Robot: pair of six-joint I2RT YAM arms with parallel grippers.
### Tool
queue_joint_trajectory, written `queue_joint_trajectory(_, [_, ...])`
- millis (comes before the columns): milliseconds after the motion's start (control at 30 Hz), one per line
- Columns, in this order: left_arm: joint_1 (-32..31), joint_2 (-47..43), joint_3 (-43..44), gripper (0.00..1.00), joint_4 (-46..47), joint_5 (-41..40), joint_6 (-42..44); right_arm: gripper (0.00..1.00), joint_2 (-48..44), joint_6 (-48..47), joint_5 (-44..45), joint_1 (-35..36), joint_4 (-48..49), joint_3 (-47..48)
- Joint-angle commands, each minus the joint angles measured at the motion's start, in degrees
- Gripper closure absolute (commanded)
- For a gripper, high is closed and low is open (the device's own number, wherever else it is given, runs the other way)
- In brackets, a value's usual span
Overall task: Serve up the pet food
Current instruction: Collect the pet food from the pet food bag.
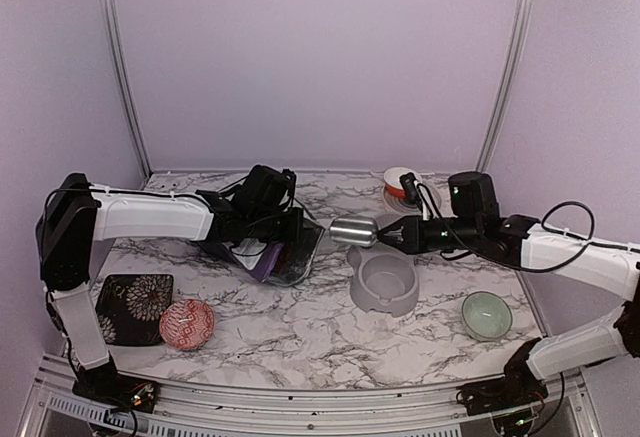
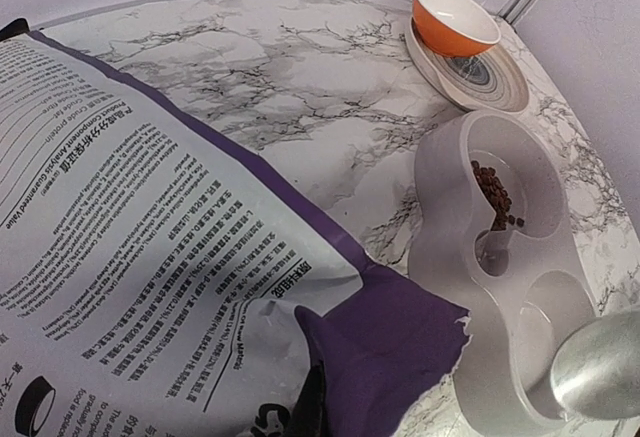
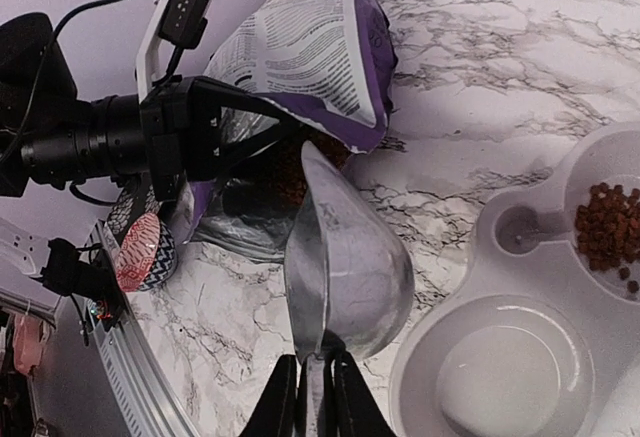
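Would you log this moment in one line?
left pincer: holds bag | right pincer: holds empty scoop | kibble: one feeder bowl

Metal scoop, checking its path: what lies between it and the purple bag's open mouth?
Nothing. The top external view shows only a short gap over bare marble table between scoop and bag.
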Motion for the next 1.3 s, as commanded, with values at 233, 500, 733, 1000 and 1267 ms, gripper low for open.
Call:
queue_joint_trajectory(233, [0.19, -1.00, -2.01, 1.00, 7.73, 2.65, -1.57, 1.00, 13.63, 2.35, 0.88, 8.71, 9.96, 4.48])
queue_joint_trajectory(500, [0.19, -1.02, -4.64, 1.00, 11.09, 4.61, -3.28, 1.00, 22.68, 5.13, 4.16, 10.74, 12.00, 9.95])
queue_joint_trajectory(733, [0.19, -1.59, -5.49, 1.00, 10.40, 4.63, -2.01, 1.00, 29.61, 7.87, 9.27, 11.23, 8.45, 15.31])
queue_joint_trajectory(1000, [0.20, -2.31, -6.49, 1.00, 10.55, 4.35, -1.73, 1.00, 32.72, 8.65, 15.72, 11.93, 1.79, 18.91])
queue_joint_trajectory(1267, [0.19, -2.19, -6.96, 1.00, 10.86, 4.80, -1.93, 1.00, 34.58, 8.53, 21.11, 13.63, -3.84, 21.29])
